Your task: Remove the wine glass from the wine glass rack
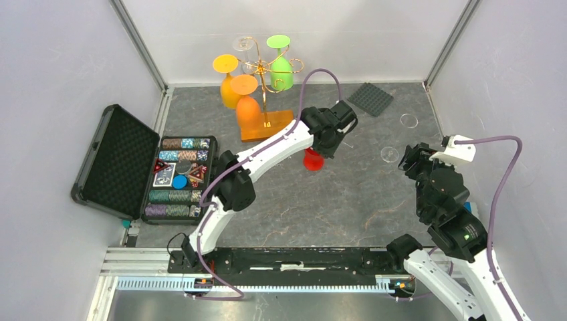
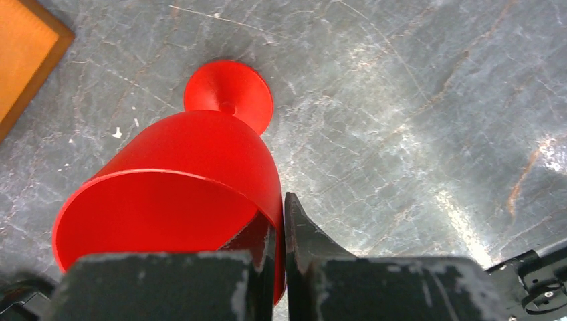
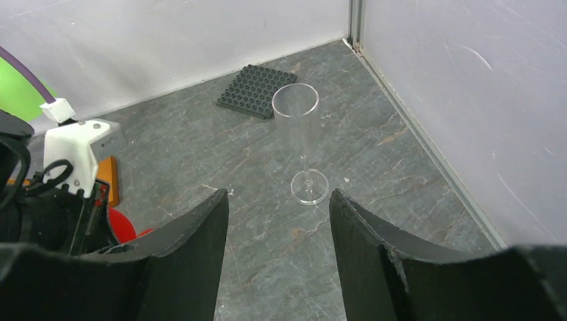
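The wine glass rack [image 1: 266, 67] is a gold scrolled stand on an orange-brown wooden base [image 1: 267, 125] at the back; the base corner shows in the left wrist view [image 2: 27, 53]. Orange glasses [image 1: 246, 105] and a green glass [image 1: 281, 72] hang from it. My left gripper [image 1: 319, 150] is right of the base, shut on the rim wall of a red wine glass [image 1: 312, 160]. In the left wrist view one finger is inside the bowl [image 2: 174, 194] and one outside, gripper [image 2: 281, 231]; the foot [image 2: 229, 93] is at or just above the table. My right gripper [image 3: 277, 200] is open and empty.
A clear flute [image 3: 301, 144] stands just beyond my right gripper, with a dark studded plate [image 3: 257, 90] behind it by the back wall. An open poker chip case [image 1: 177, 177] lies at the left.
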`<state>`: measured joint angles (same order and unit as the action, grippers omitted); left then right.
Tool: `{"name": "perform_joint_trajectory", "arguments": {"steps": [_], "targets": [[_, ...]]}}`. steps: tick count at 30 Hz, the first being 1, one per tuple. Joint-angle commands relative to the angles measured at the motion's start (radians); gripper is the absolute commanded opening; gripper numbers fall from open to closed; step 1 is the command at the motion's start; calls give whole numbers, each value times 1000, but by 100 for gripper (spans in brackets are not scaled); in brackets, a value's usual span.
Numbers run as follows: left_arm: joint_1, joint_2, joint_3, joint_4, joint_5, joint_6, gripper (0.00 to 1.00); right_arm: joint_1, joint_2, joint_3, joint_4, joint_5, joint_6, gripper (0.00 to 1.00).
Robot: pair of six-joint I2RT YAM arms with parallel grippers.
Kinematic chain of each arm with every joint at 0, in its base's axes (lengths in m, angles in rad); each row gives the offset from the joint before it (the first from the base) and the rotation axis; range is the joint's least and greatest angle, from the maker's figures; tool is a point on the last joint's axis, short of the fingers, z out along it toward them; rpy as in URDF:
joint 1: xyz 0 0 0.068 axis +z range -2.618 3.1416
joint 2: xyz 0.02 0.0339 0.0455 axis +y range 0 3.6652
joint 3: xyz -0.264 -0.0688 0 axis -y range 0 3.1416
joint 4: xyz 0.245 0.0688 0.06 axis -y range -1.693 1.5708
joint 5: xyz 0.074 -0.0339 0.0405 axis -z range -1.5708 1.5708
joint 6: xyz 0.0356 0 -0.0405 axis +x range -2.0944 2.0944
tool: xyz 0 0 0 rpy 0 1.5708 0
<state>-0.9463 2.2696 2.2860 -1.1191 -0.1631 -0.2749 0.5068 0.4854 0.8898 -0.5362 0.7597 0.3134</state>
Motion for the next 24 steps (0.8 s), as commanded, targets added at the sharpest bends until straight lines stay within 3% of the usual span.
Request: {"name": "perform_joint_trajectory", "arguments": {"steps": [1, 5, 11, 21, 24], "targets": [[36, 0, 21, -33, -9, 54, 10, -1, 1, -8, 7, -20, 17, 62], [48, -4, 28, -31, -7, 58, 19, -1, 9, -14, 7, -32, 26, 62], [56, -38, 76, -32, -10, 92, 41, -1, 20, -16, 7, -61, 39, 62], [61, -245, 82, -2, 15, 147, 65, -1, 38, -22, 20, -119, 61, 62], [62, -338, 36, 43, 14, 174, 82, -1, 44, -36, 38, -141, 73, 62]]}}
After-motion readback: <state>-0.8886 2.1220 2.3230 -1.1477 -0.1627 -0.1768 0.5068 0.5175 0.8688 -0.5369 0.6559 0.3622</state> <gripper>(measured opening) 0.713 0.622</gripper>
